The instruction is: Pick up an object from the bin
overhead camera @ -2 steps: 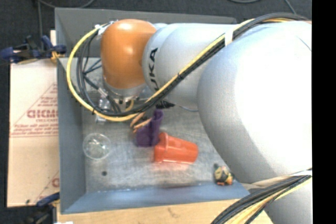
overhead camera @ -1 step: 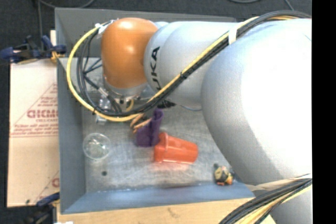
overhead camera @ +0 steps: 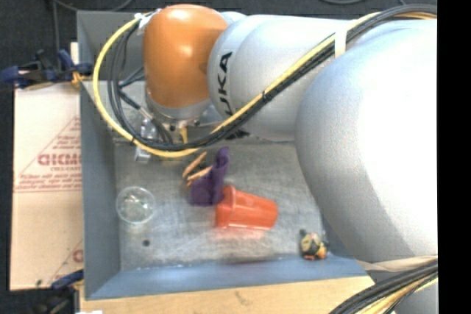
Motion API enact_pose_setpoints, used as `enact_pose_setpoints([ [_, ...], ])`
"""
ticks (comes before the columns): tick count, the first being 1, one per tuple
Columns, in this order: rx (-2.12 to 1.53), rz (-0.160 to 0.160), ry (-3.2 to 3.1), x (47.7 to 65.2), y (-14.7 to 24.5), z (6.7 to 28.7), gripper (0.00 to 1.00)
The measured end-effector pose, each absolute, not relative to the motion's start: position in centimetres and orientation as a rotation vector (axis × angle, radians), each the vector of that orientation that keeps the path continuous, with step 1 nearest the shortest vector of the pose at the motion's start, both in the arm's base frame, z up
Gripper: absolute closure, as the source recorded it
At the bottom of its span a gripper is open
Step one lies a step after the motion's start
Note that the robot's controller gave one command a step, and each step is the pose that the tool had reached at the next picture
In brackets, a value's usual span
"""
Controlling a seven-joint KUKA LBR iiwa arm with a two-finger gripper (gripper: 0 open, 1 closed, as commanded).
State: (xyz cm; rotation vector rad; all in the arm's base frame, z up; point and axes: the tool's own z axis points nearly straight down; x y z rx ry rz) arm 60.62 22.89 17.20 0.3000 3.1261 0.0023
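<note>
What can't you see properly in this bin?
- Back and right of the bin, camera view: covered by the arm.
- Small yellow-and-black thing at the front right: too small to name.
- Tan striped thing beside the purple cloth: too small to tell its kind.

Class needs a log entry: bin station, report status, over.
Orange-capped wrist over upper left of bin; grip state unreadable. Nearest: purple soft thing, against orange cup lying on its side. Left, apart: clear round thing.
</note>
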Motion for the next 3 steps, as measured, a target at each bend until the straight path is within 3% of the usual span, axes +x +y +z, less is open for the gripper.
enact_pose_setpoints([
  [1, 0.376, 0.002, 3.117, 63.1, 23.2, 23.7, 1.0],
  [2, 0.376, 0.001, 3.117, 63.4, 22.2, 32.0, 1.0],
  [3, 0.415, 0.003, 3.112, 64.8, 23.0, 21.8, 1.0],
])
